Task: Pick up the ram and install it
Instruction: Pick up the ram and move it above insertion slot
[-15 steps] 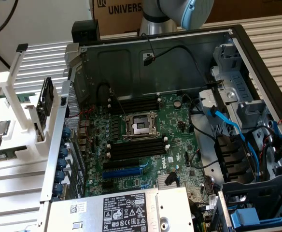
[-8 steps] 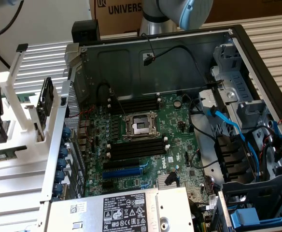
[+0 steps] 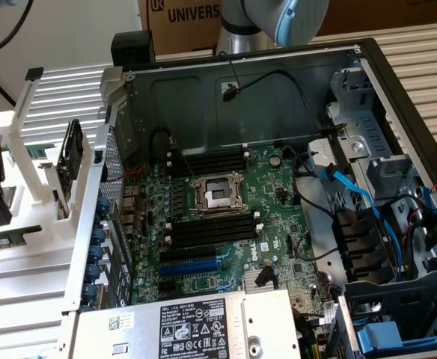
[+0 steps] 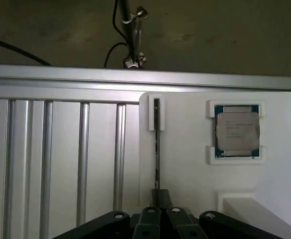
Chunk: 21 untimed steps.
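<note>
The gripper (image 4: 163, 215) has its jaws drawn narrow, not yet closed on the near end of the ram (image 4: 156, 149). The ram stands on its long edge on the white plate (image 4: 185, 169) and is seen edge-on, so it looks like a thin dark line. Its chips and sticker cannot be seen from here. Its far end sits in a small white clip (image 4: 151, 112) near the far edge of the plate. The near end is covered by the black gripper parts, so it is hidden.

Also on the plate, apart from the ram, the square silver processor (image 4: 236, 131) lies flat in a white frame. Next to the plate lies the ribbed metal table (image 4: 61, 159).

In the exterior view the open computer case (image 3: 278, 82) is right beside the plate, with the black memory slots (image 3: 211, 230) on its green board. The arm (image 3: 274, 19) is cut off by the picture's upper edge.
</note>
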Tool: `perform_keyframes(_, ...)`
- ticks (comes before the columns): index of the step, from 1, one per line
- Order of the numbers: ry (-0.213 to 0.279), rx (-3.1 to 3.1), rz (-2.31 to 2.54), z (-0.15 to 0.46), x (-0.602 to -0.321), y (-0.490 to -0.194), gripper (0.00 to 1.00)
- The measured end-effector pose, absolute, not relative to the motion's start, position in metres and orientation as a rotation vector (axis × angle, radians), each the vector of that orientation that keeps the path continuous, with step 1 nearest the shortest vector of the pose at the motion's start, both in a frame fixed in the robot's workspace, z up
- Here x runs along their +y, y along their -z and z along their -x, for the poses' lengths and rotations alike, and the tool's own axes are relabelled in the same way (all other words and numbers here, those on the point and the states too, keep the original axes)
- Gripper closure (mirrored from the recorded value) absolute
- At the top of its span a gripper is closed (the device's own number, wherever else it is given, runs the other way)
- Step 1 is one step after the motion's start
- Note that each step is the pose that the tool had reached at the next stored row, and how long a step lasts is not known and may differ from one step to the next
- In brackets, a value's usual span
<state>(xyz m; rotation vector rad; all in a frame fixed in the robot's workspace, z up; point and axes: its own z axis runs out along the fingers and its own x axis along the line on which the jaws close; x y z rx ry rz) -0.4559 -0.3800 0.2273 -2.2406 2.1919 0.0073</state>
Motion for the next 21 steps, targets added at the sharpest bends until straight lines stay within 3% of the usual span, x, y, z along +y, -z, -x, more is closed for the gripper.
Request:
perform_keyframes(5,0.027,2.177,2.225,0.4608,-0.3800,-0.2230,0.89)
perform_keyframes(15,0.026,2.177,2.227,0.4609,-0.3799,-0.2196,0.89)
perform_keyframes(18,0.023,2.179,2.228,0.4609,-0.3799,-0.2196,0.83)
perform_keyframes(19,0.022,2.179,2.228,0.4609,-0.3799,-0.2196,0.75)
perform_keyframes(21,0.021,2.179,2.228,0.4609,-0.3800,-0.2196,0.75)
